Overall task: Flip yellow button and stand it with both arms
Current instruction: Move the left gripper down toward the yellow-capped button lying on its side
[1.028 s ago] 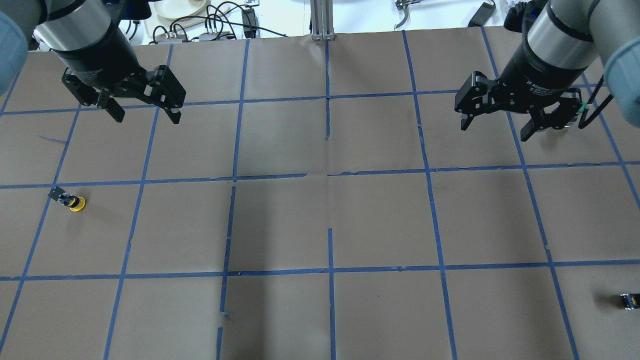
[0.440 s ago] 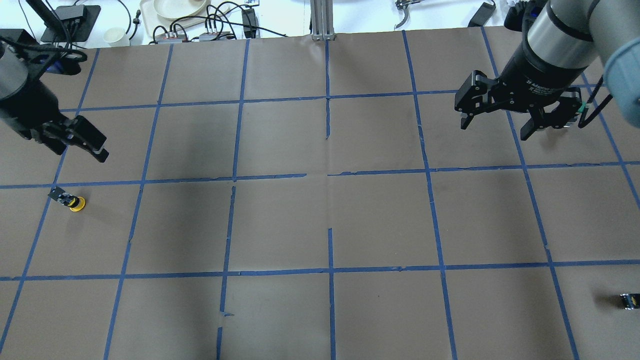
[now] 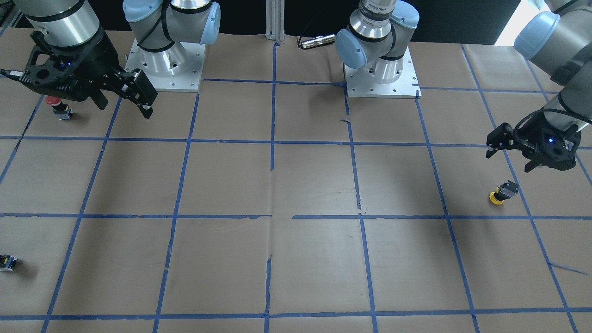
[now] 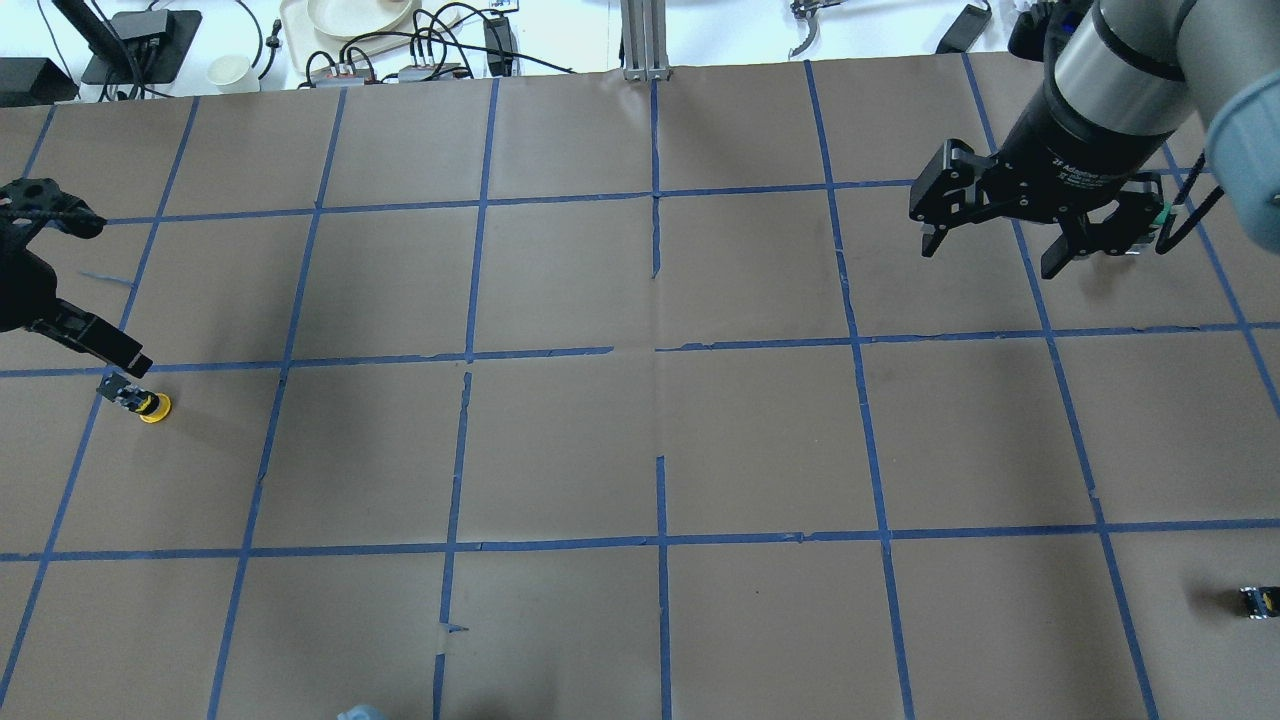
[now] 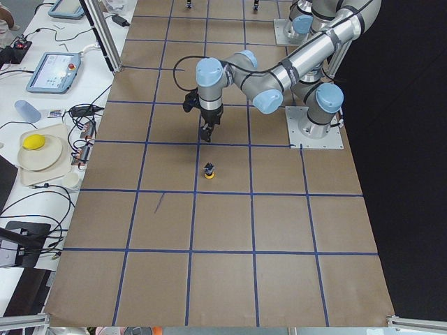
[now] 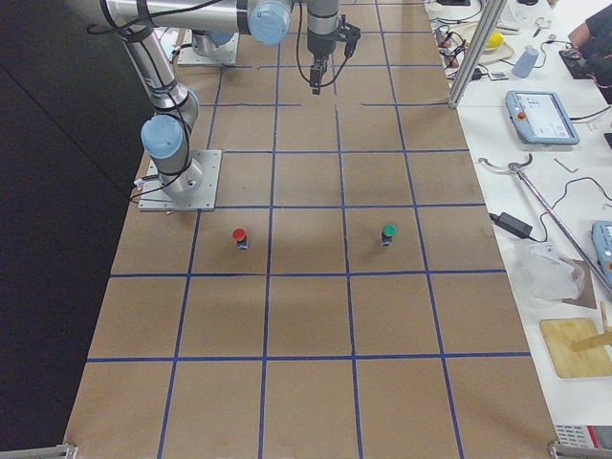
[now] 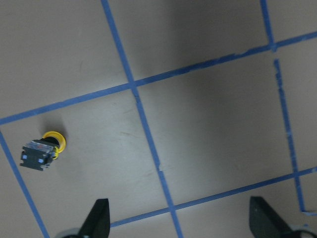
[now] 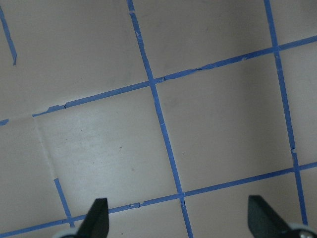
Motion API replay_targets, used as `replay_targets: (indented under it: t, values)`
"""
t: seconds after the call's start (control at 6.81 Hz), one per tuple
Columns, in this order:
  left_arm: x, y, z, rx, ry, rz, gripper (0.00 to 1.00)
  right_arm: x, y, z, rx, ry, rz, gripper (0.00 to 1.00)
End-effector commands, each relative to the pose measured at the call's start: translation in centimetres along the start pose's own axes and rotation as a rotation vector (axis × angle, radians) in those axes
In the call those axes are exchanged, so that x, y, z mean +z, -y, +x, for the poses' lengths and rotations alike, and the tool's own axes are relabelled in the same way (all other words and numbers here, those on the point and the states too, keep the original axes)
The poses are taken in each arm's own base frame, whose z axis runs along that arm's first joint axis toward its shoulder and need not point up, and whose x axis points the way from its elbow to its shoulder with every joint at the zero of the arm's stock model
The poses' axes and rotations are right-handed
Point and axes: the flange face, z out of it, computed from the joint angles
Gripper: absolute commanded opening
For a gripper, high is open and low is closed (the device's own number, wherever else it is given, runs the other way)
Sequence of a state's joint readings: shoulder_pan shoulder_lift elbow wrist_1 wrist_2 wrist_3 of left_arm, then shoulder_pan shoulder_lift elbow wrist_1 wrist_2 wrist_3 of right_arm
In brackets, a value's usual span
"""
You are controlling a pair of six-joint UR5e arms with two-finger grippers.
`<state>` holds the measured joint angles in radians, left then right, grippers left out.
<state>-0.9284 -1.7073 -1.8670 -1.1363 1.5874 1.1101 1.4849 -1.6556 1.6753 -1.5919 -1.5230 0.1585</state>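
Observation:
The yellow button (image 4: 141,399) stands upside down on the brown paper at the table's left, yellow cap down. It also shows in the front view (image 3: 503,192), the left side view (image 5: 209,170) and the left wrist view (image 7: 43,148). My left gripper (image 4: 115,297) is open and empty, hovering just beyond the button; in the front view (image 3: 508,161) it hangs above it, apart. My right gripper (image 4: 990,262) is open and empty, high over the far right of the table, also seen from the front (image 3: 124,108).
A red-capped button (image 3: 56,103) stands under the right gripper, and a green-capped one (image 6: 387,232) stands near it. A tiny black-yellow block (image 4: 1258,602) lies at the near right edge. Cables and dishes (image 4: 350,20) lie beyond the far edge.
My left arm has swung from the far left down toward the robot, and its open gripper now hangs just beyond the yellow button. The right arm and the button have not moved.

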Motion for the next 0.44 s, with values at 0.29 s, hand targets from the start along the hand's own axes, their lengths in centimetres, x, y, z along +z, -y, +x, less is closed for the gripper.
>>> replay_targets:
  t: [0.29]
  values:
    - [8.1,-1.6,-6.2,0.218,-0.003,0.022,0.99,0.8,-0.4,0.4,-0.002,-0.014,-0.059,1.0]
